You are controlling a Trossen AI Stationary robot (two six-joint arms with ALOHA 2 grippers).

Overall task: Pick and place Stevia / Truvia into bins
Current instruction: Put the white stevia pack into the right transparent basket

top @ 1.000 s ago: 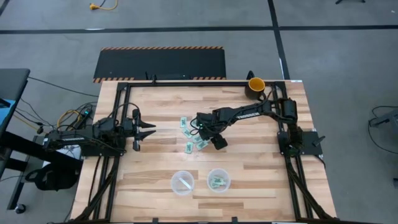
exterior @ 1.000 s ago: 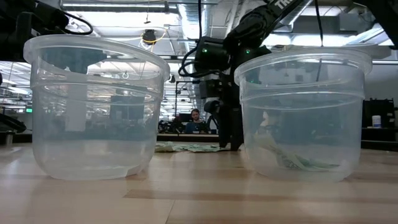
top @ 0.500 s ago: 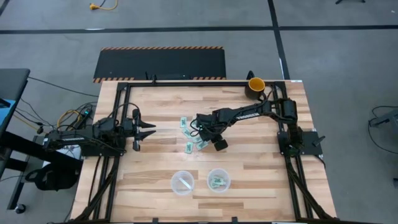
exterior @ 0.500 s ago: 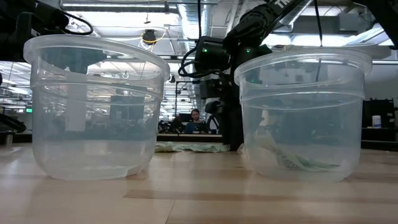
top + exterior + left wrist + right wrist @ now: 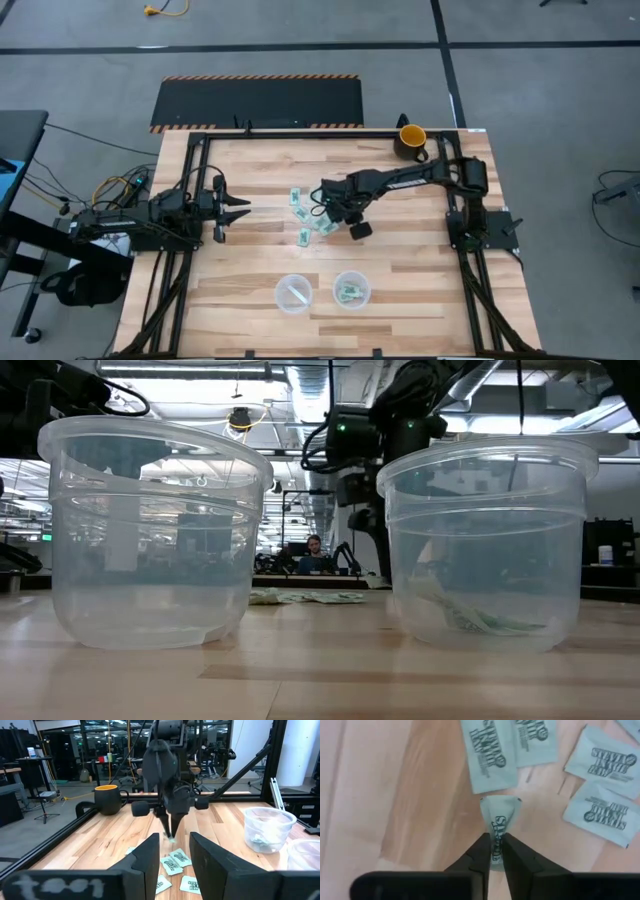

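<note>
Overhead, we see right hand [image 5: 331, 213] pinched narrow on one Stevia packet [image 5: 496, 832], lifted above loose packets [image 5: 305, 218] scattered mid-counter. Two clear cups [image 5: 293, 294] stand near front edge of counter [image 5: 420, 270], well apart from scatter; bare wood between them gives open room. Right-side cup [image 5: 351, 289] holds packets; other looks to hold little. Left hand [image 5: 246, 211] waits at left side, fingers [image 5: 150, 860] partly apart, holding nothing. Black mug [image 5: 411, 137] with yellow inside sits at far right corner, clear of both arms.
</note>
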